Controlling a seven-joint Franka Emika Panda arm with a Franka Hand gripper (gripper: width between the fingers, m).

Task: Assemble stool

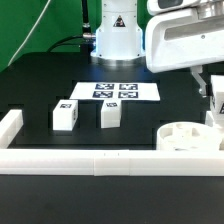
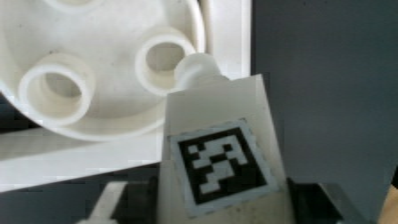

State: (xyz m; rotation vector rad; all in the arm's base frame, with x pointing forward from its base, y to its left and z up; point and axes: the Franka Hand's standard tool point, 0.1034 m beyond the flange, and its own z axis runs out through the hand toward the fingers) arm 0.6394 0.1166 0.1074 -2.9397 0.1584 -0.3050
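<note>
The round white seat [image 1: 187, 135] lies flat at the exterior view's right, by the front rail, with its socket holes up. In the wrist view the seat [image 2: 80, 70] fills the far part and shows two sockets. My gripper [image 1: 214, 92] hangs over the seat's right edge. It [image 2: 222, 208] is shut on a white leg [image 2: 217, 130], whose tag faces the camera and whose far end, with a round peg, points at the seat's rim. Two more tagged legs [image 1: 66, 115] [image 1: 110, 113] lie on the black table at the exterior view's left and middle.
The long white border rail [image 1: 100, 160] runs along the front and turns up the left side [image 1: 10, 125]. The marker board [image 1: 118, 91] lies flat behind the legs. The robot's base [image 1: 115, 40] stands at the back.
</note>
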